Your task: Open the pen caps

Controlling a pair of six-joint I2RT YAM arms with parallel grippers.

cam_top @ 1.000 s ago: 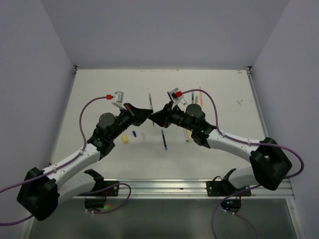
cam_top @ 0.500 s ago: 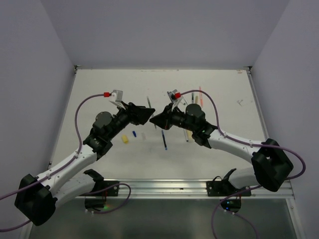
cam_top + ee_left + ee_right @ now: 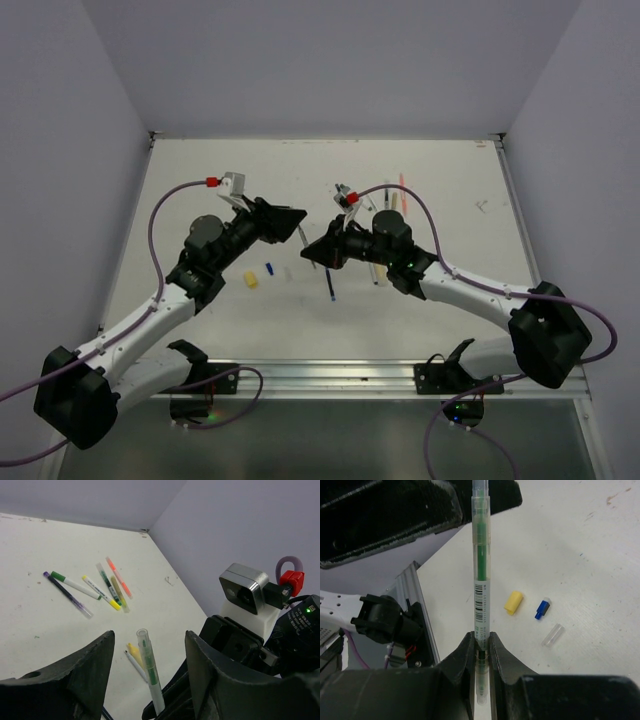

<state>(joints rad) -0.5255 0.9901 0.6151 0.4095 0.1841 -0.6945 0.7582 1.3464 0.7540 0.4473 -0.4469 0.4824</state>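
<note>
Twin arms in white shells with black joint housings: the left arm (image 3: 150, 318) and the right arm (image 3: 470, 290); a purple cable (image 3: 288, 559) loops along each, ending in a red connector (image 3: 291, 580) just behind the wrist; beside the connector sits a silver-grey camera block (image 3: 243, 587) on a white bracket (image 3: 245, 617); a green light (image 3: 306, 609) glows behind it; the matte black fingers (image 3: 70, 680) at the tip taper to a narrow wedge.
</note>
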